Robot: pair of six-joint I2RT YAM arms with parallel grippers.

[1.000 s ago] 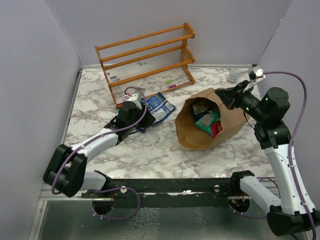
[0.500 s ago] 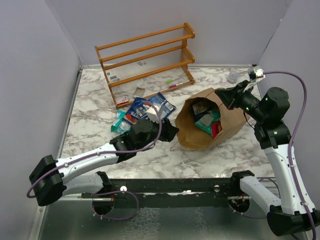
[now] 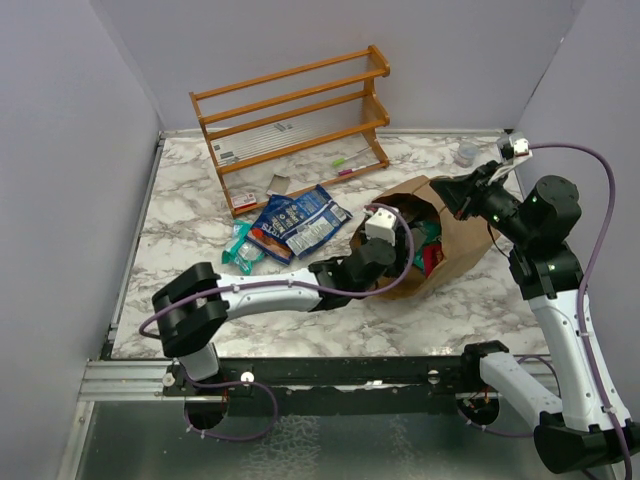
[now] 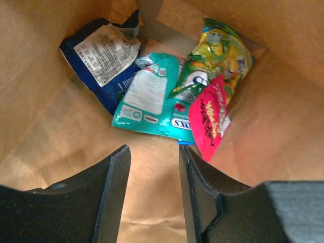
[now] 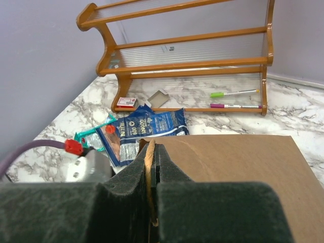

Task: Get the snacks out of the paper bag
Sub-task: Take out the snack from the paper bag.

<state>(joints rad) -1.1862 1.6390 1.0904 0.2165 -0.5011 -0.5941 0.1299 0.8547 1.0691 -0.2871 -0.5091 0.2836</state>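
The brown paper bag (image 3: pixel 462 238) lies on its side, mouth toward the left. My left gripper (image 3: pixel 392 252) is open and empty inside the mouth, and its wrist view (image 4: pixel 153 152) shows the jaws apart above the bag's floor. Ahead of it lie a dark blue-and-white packet (image 4: pixel 101 55), a teal packet (image 4: pixel 152 98), a yellow-green packet (image 4: pixel 217 50) and a red packet (image 4: pixel 210 119). My right gripper (image 3: pixel 443 190) is shut on the bag's paper handle (image 5: pixel 150 162) at its upper rim. Blue packets (image 3: pixel 295 220) and a teal packet (image 3: pixel 243 248) lie on the table left of the bag.
A wooden rack (image 3: pixel 295 125) stands at the back, with two pens (image 5: pixel 233 93) on its bottom shelf. A small red-and-white box (image 5: pixel 126 103) and a card (image 5: pixel 159 97) lie by its foot. A small clear cup (image 3: pixel 466 153) sits at the back right.
My left arm has swung right from the packets on the table into the bag's mouth, leaving those packets behind. The right arm and bag have not moved.
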